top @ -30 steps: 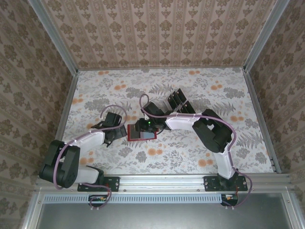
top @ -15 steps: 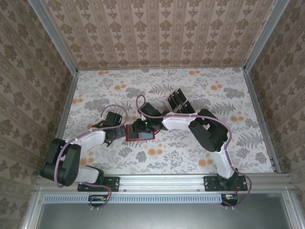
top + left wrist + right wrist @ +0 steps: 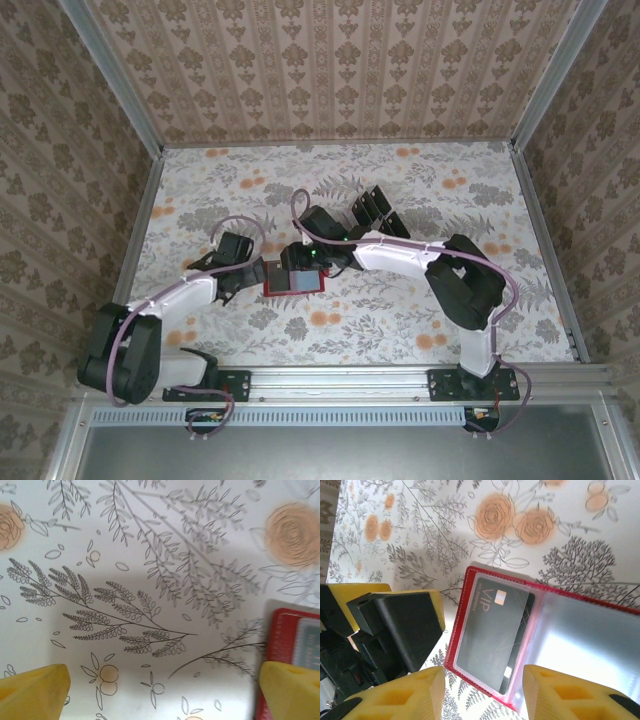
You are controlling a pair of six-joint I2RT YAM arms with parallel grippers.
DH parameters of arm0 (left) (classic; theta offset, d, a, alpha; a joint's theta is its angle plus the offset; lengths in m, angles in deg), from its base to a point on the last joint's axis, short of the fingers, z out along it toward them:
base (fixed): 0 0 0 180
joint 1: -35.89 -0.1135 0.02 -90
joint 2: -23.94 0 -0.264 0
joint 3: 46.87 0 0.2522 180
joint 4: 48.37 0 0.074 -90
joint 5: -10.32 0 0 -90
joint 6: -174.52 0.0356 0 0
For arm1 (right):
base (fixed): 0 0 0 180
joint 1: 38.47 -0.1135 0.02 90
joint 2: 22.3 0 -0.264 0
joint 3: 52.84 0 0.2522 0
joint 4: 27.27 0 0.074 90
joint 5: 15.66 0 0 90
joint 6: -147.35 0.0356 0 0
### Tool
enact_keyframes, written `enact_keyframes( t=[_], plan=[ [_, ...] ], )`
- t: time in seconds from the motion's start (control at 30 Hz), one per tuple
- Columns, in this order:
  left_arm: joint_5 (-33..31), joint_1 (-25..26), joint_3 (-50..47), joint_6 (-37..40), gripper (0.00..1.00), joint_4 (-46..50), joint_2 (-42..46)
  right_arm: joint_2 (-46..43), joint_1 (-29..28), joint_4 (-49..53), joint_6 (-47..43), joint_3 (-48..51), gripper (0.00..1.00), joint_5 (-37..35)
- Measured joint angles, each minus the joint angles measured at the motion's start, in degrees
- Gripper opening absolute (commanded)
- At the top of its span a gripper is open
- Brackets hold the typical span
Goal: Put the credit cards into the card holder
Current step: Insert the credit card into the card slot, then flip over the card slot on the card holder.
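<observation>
The card holder (image 3: 540, 630) is a red wallet lying open on the flowered table, also seen from above (image 3: 296, 281). One dark credit card (image 3: 492, 632) marked VIP lies inside its left clear sleeve. My right gripper (image 3: 482, 692) hovers over the wallet's back edge, open, with nothing between its yellow fingers (image 3: 395, 695). From above, the right gripper (image 3: 300, 258) sits just behind the wallet. My left gripper (image 3: 162, 692) is open wide just left of the card holder (image 3: 295, 640), its right fingertip (image 3: 292, 690) over the red edge. More dark credit cards (image 3: 372, 210) stand behind.
The dark cards behind the wallet stand in a clear slotted rack (image 3: 380, 222). The left gripper's black and yellow finger (image 3: 402, 622) lies close to the wallet's left edge. Patterned walls enclose the table on three sides.
The right gripper's jaws have widened a little over the wallet, and the right arm's elbow has swung to the right. The left arm has barely moved.
</observation>
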Motion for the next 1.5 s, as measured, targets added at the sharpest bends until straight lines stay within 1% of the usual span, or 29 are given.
enact_keyframes(
  t=[0.13,0.27,0.43,0.63,0.87,0.97,1.17,1.5],
  plan=[
    [0.8,1.0,0.0,0.0,1.0,0.8,3.1,0.6,0.1,3.1,-2.8,-0.5,0.47,-1.5],
    [1.2,2.3,-0.7,-0.1,1.0,1.2,4.7,3.0,0.1,6.0,-5.4,-2.6,0.47,-2.8],
    [1.2,3.0,-1.4,-0.1,1.0,1.3,4.7,4.7,0.1,8.6,-7.9,-4.3,0.47,-5.0],
    [1.2,5.3,-1.5,-0.3,1.0,1.2,3.7,5.8,0.2,10.4,-9.5,-4.7,0.47,-7.0],
    [1.2,5.6,-1.5,-0.3,1.0,0.6,3.5,7.1,0.2,11.7,-9.7,-4.9,0.52,-7.5],
    [1.2,5.8,-1.6,-0.3,1.0,-0.1,3.5,7.3,0.2,11.2,-8.8,-4.9,0.52,-6.8],
    [1.9,7.1,-3.2,-0.3,1.0,-2.2,4.1,7.4,0.4,6.1,-2.9,-3.3,0.53,-2.6],
    [2.3,10.4,-8.5,-0.6,1.0,-5.9,10.2,6.9,1.5,-4.5,7.5,1.5,0.54,0.7]
  ],
)
